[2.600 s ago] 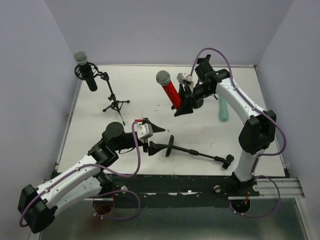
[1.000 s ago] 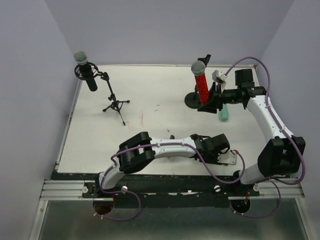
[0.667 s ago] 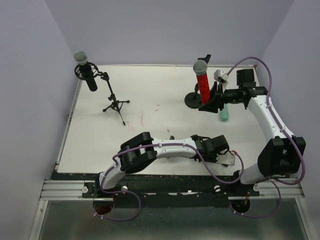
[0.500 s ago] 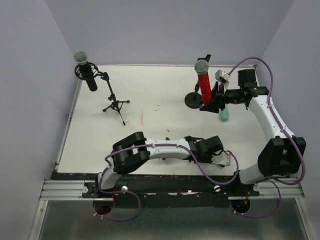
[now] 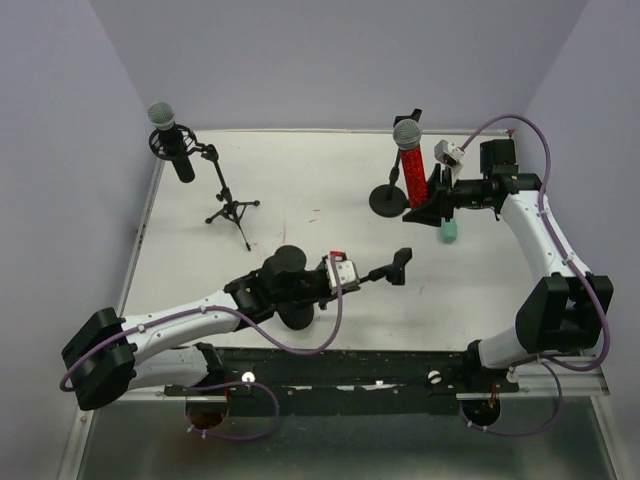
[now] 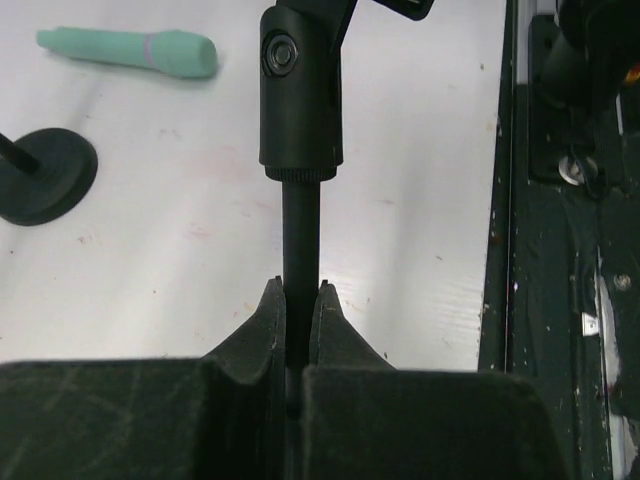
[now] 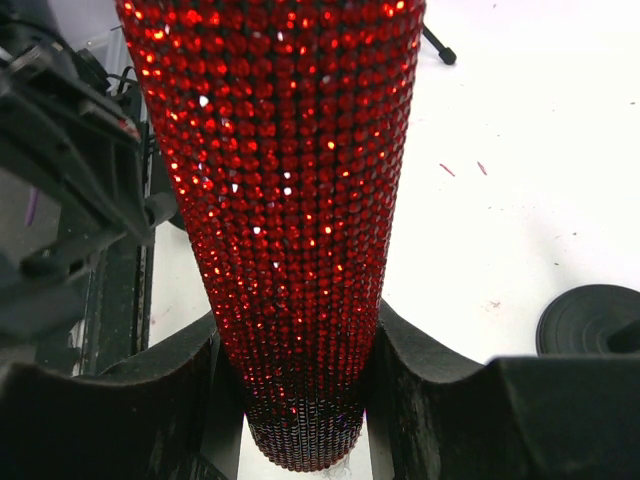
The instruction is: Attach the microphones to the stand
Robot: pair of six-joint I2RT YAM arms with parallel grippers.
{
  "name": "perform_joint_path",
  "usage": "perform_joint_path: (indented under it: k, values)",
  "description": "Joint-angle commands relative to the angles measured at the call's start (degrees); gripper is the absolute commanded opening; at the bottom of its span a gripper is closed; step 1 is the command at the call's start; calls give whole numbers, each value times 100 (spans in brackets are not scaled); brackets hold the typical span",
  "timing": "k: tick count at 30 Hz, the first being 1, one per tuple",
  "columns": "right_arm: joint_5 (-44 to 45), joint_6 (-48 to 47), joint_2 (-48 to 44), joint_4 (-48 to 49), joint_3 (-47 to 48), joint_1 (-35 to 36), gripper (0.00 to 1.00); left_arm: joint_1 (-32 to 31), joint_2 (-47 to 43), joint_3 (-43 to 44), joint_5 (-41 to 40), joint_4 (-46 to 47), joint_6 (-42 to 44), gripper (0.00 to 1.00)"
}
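Left wrist view: the left fingers (image 6: 262,325), apart a second ago, now clamp the stand rod (image 6: 300,225), its clip (image 6: 300,100) just beyond them. The right fingers (image 7: 420,375) pinch the red microphone (image 7: 290,200), so the stand can likely be righted for mounting.

The left gripper (image 6: 297,296) back from the near right edge to mid-table, now tight on the stand rod (image 6: 299,225); the red microphone (image 5: 414,176) slightly further right.
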Motion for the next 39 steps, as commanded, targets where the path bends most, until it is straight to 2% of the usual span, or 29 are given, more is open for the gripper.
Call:
perform_joint_path:
  k: [1, 6, 10, 12, 21, 25, 28, 33, 39]
  values:
    - [-186, -49, -132, -28, 58, -21, 0, 748, -101, -432, 1651, 2900, -947, 0]
    - [-195, -49, -97, 16, 23, -187, 0, 1066, 1092, 252, 2715, 4939, -2589, 0]
    - [-239, -58, -96, 16, -12, -266, 0, 1066, 2183, 763, 2972, 6908, -4022, 0]
    - [-256, -67, -96, -1, -12, -284, 0, 1066, 2605, 886, 2972, 7508, -4445, 0]
    - [-309, -365, -9, -291, 49, -302, 0, 1118, 3134, 185, 2779, 7106, -3745, 2]
    - [-335, -383, 18, -327, 50, -293, 0, 1188, 3292, -255, 2577, 7429, -3621, 5]
    - [-353, -392, 9, -327, 32, -302, 0, 1233, 3196, -607, 2463, 7598, -3524, 12]
    - [-362, -410, 27, -327, 23, -302, 0, 1259, 2713, -1195, 2199, 7352, -3208, 26]
    - [-388, -480, -9, -379, 15, -293, 0, 1259, 1914, -1539, 1944, 6229, -2821, 41]
